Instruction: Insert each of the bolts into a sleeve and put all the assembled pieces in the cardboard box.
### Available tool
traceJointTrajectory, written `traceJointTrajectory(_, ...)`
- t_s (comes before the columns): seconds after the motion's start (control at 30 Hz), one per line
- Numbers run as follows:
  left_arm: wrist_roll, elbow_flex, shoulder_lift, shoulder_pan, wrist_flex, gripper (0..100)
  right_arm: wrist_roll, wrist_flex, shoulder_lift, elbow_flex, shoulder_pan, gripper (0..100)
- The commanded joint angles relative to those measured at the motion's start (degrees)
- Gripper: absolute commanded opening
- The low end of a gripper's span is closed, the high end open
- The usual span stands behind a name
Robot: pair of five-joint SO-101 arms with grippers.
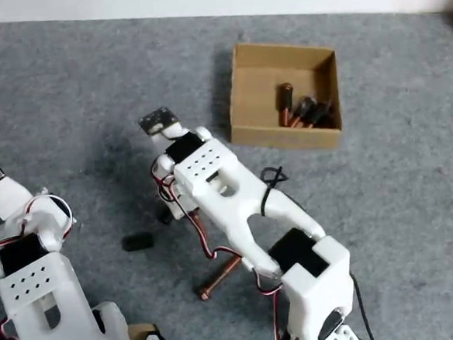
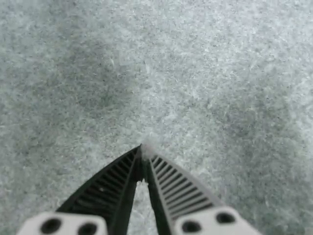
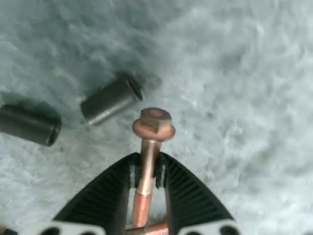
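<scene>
Right gripper (image 3: 146,160) clamps the copper bolt (image 3: 148,146) by its shank, head leading. The nearest sleeve (image 3: 110,101) lies just beside that head, its axis skewed to the bolt's. Left gripper (image 2: 143,150) is closed, empty and farther off.

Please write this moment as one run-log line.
right end effector: shut on bolt | nearest sleeve: loose on carpet | left end effector: shut, empty | cardboard box: some pieces inside

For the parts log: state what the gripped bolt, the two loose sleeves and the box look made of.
Bolt: metal, copper-toned, dull sheen on hex head and threads. Sleeve by its head and other sleeve: probably dark metal, matte grey-black, hollow; plastic not excluded. Box: brown cardboard, matte walls.
</scene>
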Motion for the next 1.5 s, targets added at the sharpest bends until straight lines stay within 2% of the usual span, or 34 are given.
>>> traceJointTrajectory(0.0,0.1,-0.4,0.0,0.8,-1.1,1,1.8,-0.1,3.0,-2.6,-2.6,7.4)
traceJointTrajectory(0.1,0.1,-0.3,0.1,0.8,-1.1,1,1.9,1.4,8.0,-4.0,-3.5,14.0)
traceJointTrajectory(0.4,0.1,-0.3,0.1,0.8,-1.1,1,1.1,11.8,10.2,-16.7,-6.1,14.5)
traceJointTrajectory(0.47,0.1,-0.3,0.1,0.8,-1.1,1,-4.0,11.8,10.4,-19.1,-7.2,14.4)
traceJointTrajectory(0.67,0.1,-0.3,0.1,0.8,-1.1,1,-26.8,11.8,10.5,-22.6,-7.3,14.2)
traceJointTrajectory(0.8,0.1,-0.3,0.1,0.8,-1.1,1,-38.2,11.9,10.5,-22.4,-7.4,14.2)
traceJointTrajectory(1.0,0.1,1.7,-0.3,1.5,-3.9,1,-37.7,11.2,10.7,-22.4,-7.3,14.2)
traceJointTrajectory(1.17,0.0,1.8,-0.3,2.5,-3.9,1,-37.9,4.4,14.7,-22.4,-7.1,14.2)
traceJointTrajectory(1.33,0.0,1.8,-0.3,2.4,-4.0,1,-47.4,2.9,24.0,-22.9,-7.3,14.2)
traceJointTrajectory(1.47,0.0,1.8,-0.3,2.5,-4.0,1,-48.5,3.6,28.0,-26.2,-7.1,14.2)
